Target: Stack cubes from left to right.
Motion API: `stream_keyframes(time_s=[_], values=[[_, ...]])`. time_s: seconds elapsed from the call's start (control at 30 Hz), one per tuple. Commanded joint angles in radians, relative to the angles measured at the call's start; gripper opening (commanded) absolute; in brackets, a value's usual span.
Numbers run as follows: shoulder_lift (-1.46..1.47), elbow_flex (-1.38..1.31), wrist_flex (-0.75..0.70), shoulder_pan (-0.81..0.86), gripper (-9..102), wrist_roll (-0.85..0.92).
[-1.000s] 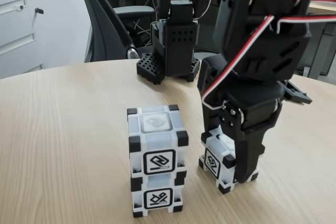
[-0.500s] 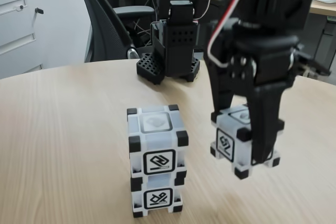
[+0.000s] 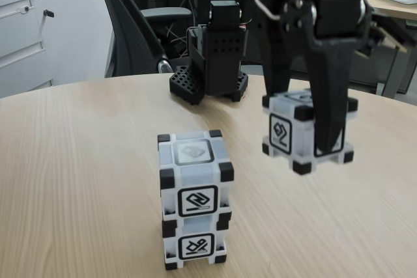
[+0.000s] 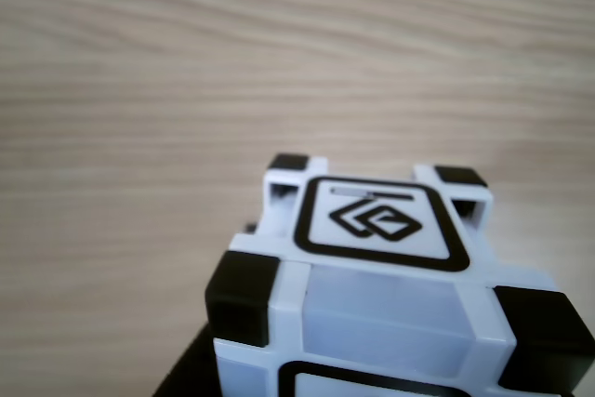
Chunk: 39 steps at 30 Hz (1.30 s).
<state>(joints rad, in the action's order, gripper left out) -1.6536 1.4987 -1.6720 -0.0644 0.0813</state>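
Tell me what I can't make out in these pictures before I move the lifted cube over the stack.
- Fixed view: the front finger covers part of the lifted cube; the far finger is mostly hidden behind it.
- Fixed view: the arm's upper part is cut off by the top edge.
- Fixed view: the bottom cube sits near the lower edge; the table in front of it is out of frame.
- Other view: a cube is cropped by the bottom edge, its near face blurred.

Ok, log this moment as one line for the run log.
phase: carry | gripper: shut on third cube, off table | stack: two cubes, left of it in fixed view
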Motion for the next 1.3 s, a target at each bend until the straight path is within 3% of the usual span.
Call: stream_keyframes(time_s=[0.0, 0.5, 1.27], values=[[-0.094, -0.02, -0.025, -0.002, 0, -0.005], [-0.127, -0.21, -0.129, 0.021, 0, 0.075], [-0.11, -0.259, -0.156, 0.275, 0, 0.138]])
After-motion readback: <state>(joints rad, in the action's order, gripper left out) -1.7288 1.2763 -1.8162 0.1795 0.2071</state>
